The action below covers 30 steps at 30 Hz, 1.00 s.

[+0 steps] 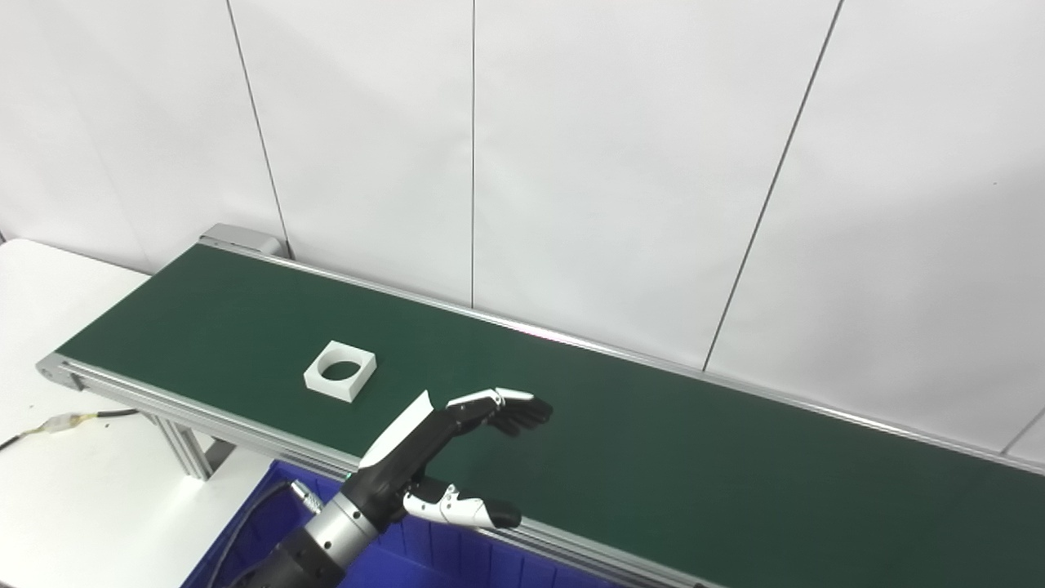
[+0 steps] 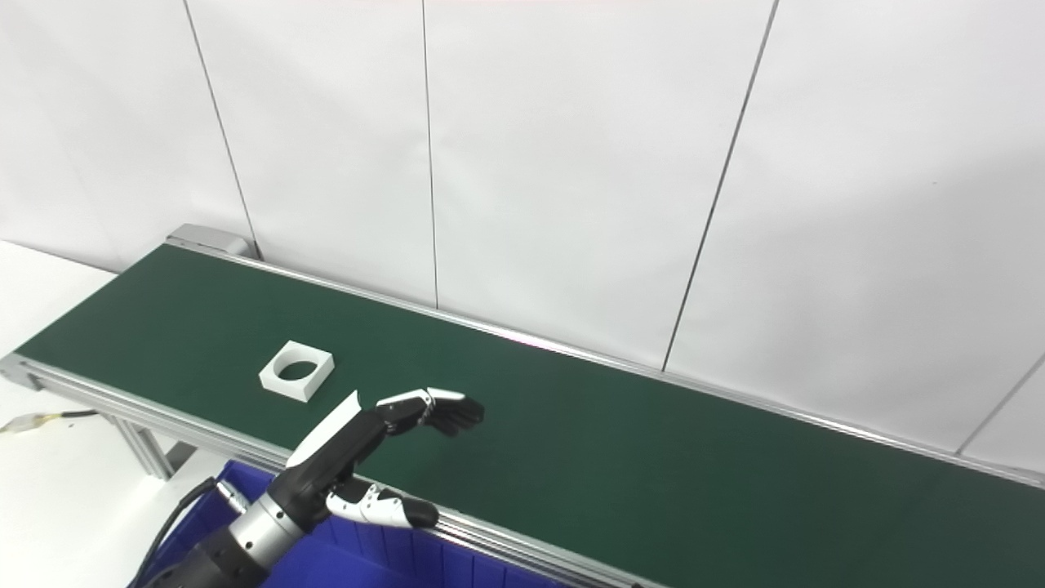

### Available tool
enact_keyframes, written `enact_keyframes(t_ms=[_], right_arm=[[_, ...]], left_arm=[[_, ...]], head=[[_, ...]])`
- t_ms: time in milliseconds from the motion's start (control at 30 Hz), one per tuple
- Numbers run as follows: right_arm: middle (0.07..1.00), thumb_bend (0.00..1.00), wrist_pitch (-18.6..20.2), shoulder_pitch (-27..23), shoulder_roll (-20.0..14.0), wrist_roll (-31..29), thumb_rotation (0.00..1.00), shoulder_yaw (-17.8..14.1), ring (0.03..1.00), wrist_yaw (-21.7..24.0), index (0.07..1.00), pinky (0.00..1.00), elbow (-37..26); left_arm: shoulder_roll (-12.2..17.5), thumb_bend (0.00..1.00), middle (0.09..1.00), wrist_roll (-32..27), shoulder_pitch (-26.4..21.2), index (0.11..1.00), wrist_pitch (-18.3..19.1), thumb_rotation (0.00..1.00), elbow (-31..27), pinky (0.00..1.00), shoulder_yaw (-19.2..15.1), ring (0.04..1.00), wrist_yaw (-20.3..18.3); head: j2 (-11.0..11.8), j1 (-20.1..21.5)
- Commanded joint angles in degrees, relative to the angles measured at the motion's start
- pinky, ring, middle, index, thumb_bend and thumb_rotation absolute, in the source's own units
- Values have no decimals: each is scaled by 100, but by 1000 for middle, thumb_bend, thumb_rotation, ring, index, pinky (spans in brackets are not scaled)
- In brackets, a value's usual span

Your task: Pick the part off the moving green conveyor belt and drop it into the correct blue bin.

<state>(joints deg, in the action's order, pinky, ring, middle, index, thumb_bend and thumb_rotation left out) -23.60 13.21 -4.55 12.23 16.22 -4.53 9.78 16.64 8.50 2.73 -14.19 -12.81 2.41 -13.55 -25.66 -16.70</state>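
From the left eye view, I see a small white part (image 1: 340,370) lying flat on the green belt (image 1: 653,441). It is a square block with a round hole in the middle. It sits near the left end of the belt, closer to the front edge than the back. The left hand (image 1: 445,457) floats over the front edge of the belt, a little to the right of the part and nearer to me. So the part lies up and to the left of the hand, close but not touching. The fingers (image 1: 510,408) stretch out forward and curl down a bit, and the thumb sticks out low, apart from them. The hand is spread and holds nothing. A blue bin (image 1: 424,555) sits just under the arm, in front of the belt.

From the right eye view, the part (image 2: 296,370) again lies left of the left hand (image 2: 380,461), with green belt showing between them. The square has no long side. I cannot see the right hand at all, so the left hand is the one to reach.
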Motion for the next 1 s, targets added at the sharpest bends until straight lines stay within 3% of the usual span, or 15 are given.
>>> enact_keyframes(t_ms=[0,133,300,433,533,800,967], right_arm=[[788,491,-324,-83,29,-17,685,-1,699,-60,863,602,-81],[788,491,-327,-97,43,0,690,-3,700,-68,863,601,-65],[788,499,-331,-130,51,-20,691,19,704,-80,862,601,-27],[785,501,-331,-146,73,-6,696,23,702,-113,862,600,1],[786,503,-331,-148,81,-4,704,30,705,-127,864,603,0],[785,501,-329,-168,68,-5,710,84,704,-173,864,600,3],[784,504,-329,-196,67,32,715,107,697,-210,865,595,37]], left_arm=[[147,810,786,140,-255,782,58,496,-20,768,-128,788,134],[222,794,799,433,-509,796,298,428,89,777,-209,802,145],[333,783,811,753,-875,808,265,356,452,757,-213,804,210],[413,800,799,953,-1204,800,77,375,870,747,-189,798,337],[486,824,798,1299,-1369,799,203,415,1000,751,-123,806,386],[915,855,821,1874,-1804,804,464,365,1112,771,243,822,-7],[1206,847,816,2270,-2058,801,990,355,891,767,532,820,-564]], head=[[-8,5],[-12,-2],[-7,-6],[1,6],[-2,20],[-11,47],[-7,44]])
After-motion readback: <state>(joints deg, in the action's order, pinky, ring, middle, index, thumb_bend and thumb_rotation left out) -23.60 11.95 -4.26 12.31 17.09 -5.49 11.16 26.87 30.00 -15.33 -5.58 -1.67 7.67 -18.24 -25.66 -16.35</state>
